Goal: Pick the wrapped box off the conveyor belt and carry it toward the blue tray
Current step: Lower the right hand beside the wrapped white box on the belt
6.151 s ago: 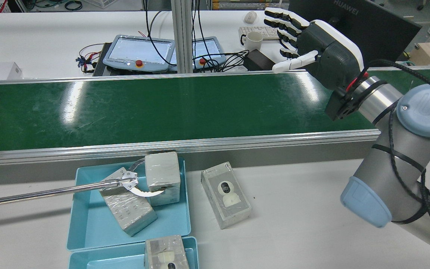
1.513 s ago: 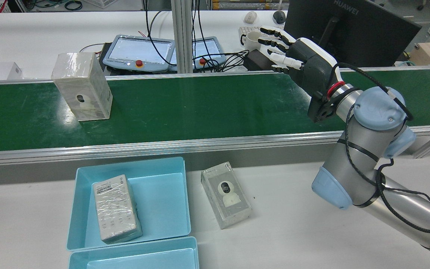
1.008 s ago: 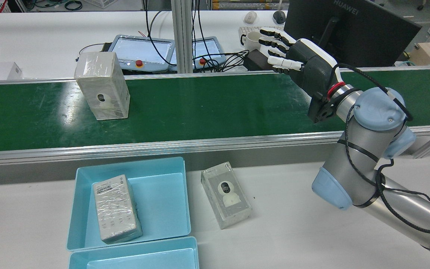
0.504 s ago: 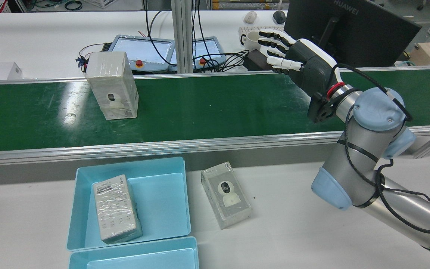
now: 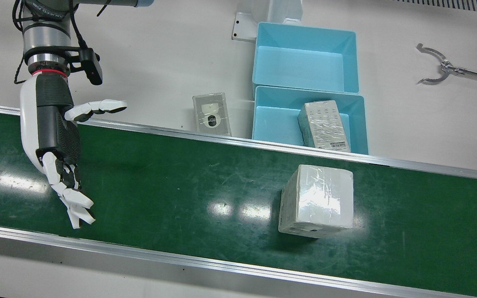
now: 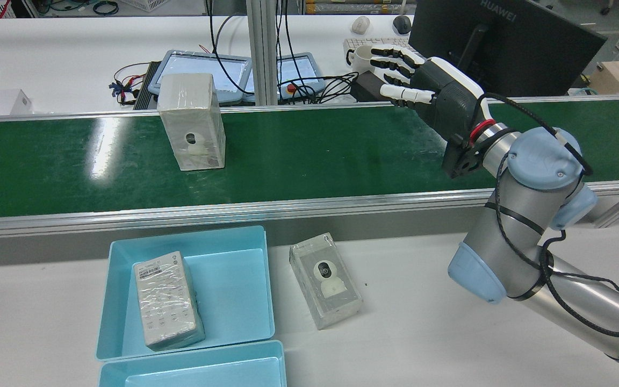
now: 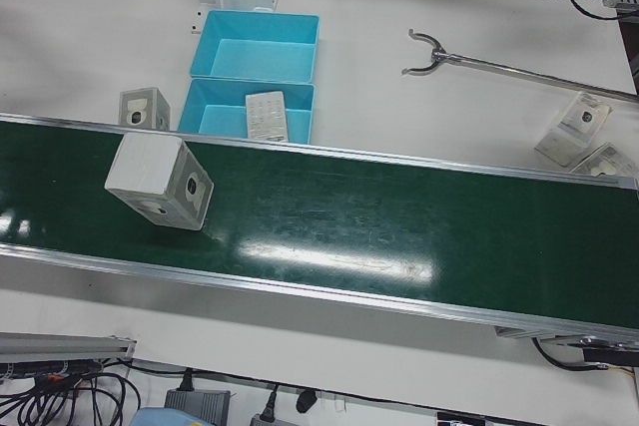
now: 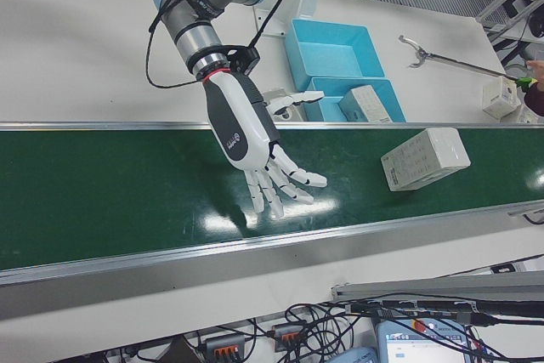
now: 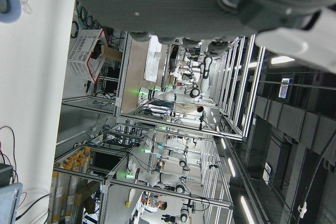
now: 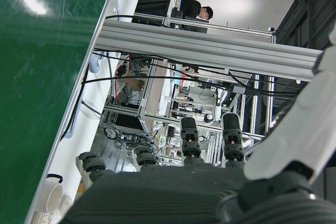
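The conveyor belt [image 6: 315, 156] is carrying the wrapped box [image 6: 192, 122], standing upright, well apart from the right hand [image 6: 427, 91]. That hand is hovering over the belt, fingers [image 5: 75, 203] spread wide, holding nothing. The blue tray [image 6: 234, 285] is sitting beside the belt.

Small clear-wrapped camera box [image 6: 325, 280] seen flat on white surface [image 6: 422, 301], just beside tray. Metal reacher tool with forked claw [image 5: 431, 66] seen on surface. Two grey teach pendants [image 6: 202, 75], white mug [image 6: 357, 54], keyboard, black monitor [image 6: 503, 43] seen beyond belt. Two more wrapped boxes [image 7: 584, 137] noted far off.
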Tool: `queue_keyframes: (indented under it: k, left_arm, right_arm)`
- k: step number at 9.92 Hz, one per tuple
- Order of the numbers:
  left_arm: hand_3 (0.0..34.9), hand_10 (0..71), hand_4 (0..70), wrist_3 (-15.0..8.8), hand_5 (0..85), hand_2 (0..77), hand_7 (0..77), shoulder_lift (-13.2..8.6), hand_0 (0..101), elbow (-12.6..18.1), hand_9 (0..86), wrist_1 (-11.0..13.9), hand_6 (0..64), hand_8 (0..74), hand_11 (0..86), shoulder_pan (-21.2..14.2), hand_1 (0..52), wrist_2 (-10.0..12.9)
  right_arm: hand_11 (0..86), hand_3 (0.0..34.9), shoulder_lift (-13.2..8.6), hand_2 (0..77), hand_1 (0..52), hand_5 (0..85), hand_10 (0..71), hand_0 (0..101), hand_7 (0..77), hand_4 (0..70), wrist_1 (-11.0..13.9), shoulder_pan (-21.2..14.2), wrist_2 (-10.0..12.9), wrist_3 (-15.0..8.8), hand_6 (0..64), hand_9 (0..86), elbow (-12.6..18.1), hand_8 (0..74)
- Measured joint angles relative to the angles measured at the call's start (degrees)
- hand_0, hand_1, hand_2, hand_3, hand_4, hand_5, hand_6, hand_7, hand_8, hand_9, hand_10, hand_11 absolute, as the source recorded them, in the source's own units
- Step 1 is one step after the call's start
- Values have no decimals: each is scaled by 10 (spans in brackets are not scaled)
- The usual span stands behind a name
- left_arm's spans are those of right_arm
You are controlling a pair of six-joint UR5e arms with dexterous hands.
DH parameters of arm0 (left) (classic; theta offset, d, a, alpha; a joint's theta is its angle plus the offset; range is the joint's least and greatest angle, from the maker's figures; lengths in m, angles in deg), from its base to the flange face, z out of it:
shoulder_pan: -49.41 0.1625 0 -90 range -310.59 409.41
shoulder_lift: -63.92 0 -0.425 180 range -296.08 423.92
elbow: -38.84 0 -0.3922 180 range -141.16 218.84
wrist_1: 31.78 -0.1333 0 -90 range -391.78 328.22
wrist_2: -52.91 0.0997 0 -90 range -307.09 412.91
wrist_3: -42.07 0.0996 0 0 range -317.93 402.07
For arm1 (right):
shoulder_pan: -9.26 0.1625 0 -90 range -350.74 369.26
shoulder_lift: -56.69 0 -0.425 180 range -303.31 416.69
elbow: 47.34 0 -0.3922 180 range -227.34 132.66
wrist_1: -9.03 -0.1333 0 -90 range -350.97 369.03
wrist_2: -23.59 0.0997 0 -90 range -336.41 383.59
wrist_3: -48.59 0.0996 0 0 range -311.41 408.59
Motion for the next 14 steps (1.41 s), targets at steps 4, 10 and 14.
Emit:
queue_keyframes:
  k: [4, 10, 14]
  left_arm:
    - [0, 5, 5, 0, 5, 5, 5, 0, 0, 0, 5, 0, 5, 0, 0, 0, 0, 0]
    - [0, 5, 5, 0, 5, 11, 5, 0, 0, 0, 5, 0, 5, 5, 0, 0, 0, 0]
    - [0, 5, 0, 0, 5, 11, 5, 0, 0, 0, 0, 0, 5, 5, 0, 0, 0, 0]
  right_arm:
    - [54, 297, -2, 125, 65, 213, 33, 370, 164, 38, -1, -3, 0, 0, 0, 65, -4, 16]
    - [60, 298, -4, 147, 109, 185, 33, 421, 164, 22, -4, -21, 0, -5, 0, 65, -9, 16]
    - [44, 297, -21, 136, 109, 196, 27, 424, 175, 33, -6, -23, 1, -6, 0, 65, -23, 16]
